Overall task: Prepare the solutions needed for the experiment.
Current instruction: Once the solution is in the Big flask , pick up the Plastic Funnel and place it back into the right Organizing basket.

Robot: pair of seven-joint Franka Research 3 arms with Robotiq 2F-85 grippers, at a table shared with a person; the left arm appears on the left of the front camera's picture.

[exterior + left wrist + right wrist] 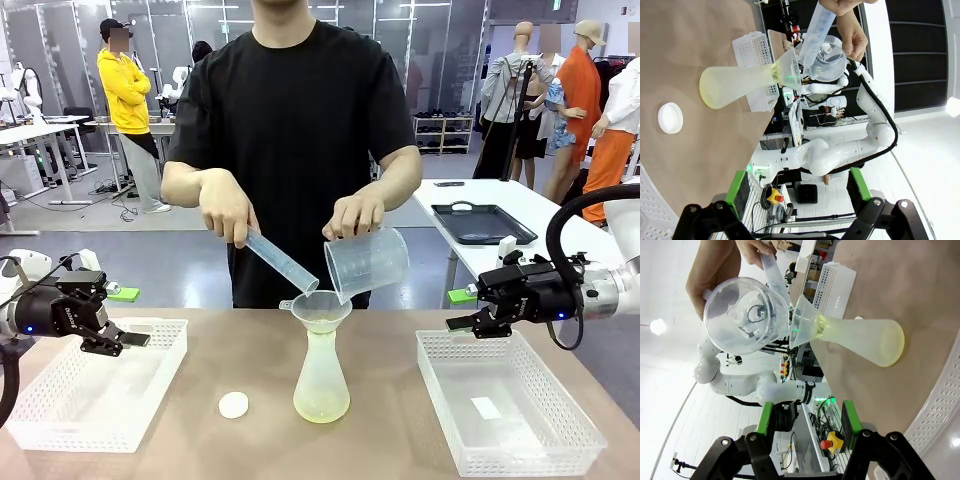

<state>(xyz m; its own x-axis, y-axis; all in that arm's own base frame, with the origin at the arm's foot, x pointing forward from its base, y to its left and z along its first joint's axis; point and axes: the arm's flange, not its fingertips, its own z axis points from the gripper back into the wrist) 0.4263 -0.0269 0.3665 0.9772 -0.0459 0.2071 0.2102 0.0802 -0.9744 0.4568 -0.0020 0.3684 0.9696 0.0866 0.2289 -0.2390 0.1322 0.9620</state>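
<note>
A frosted conical flask (321, 375) stands mid-table with a funnel (320, 308) in its neck. A little pale yellow solution (321, 405) lies at its bottom. The person tips a graduated cylinder (282, 262) and a clear beaker (366, 262) over the funnel, one in each hand. My left gripper (125, 343) hovers open over the left basket (60, 400), holding nothing. At the right, my right gripper (468, 326) hangs open and empty above the right basket (505, 440). The wrist views show the flask (735, 85) (865, 337) standing upright, beyond each gripper's (792, 220) (807, 455) spread fingers.
A small white round cap (233, 404) lies on the brown table left of the flask. The two white perforated baskets flank the centre. Behind the person stands another table with a black tray (483, 222).
</note>
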